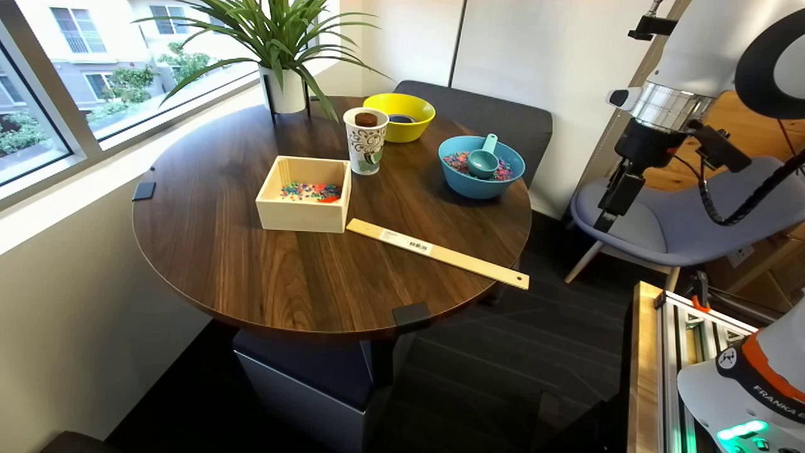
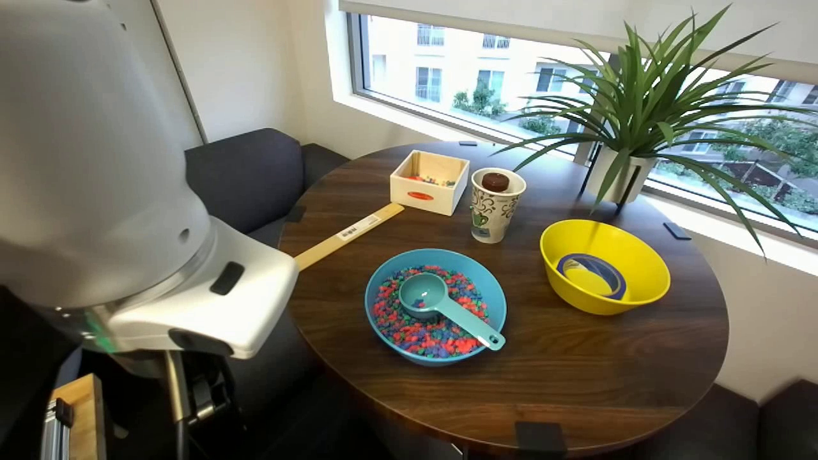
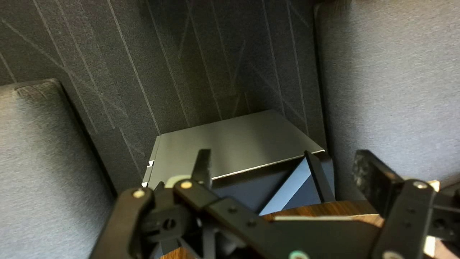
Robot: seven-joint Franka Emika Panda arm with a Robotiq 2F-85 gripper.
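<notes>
My gripper (image 1: 605,221) hangs beyond the round table's edge in an exterior view, in front of a grey-blue chair. In the wrist view its fingers (image 3: 285,166) stand wide apart with nothing between them. It touches nothing that I can see. Nearest on the table (image 1: 302,277) are a blue bowl (image 1: 478,187) of coloured pebbles with a teal scoop (image 1: 483,162) lying in it, and a flat wooden ruler (image 1: 468,259). A light wooden box (image 1: 302,217) holds some coloured pebbles. A patterned paper cup (image 1: 366,151) contains something brown. A yellow bowl (image 2: 575,297) holds a blue tape roll (image 2: 617,284).
A potted plant (image 1: 286,91) stands at the table's window side. Grey bench seats (image 3: 391,72) surround the table. A grey-blue chair (image 1: 692,233) stands behind the gripper. The arm (image 2: 108,160) fills the left of an exterior view. Black pads (image 1: 412,313) sit on the table rim.
</notes>
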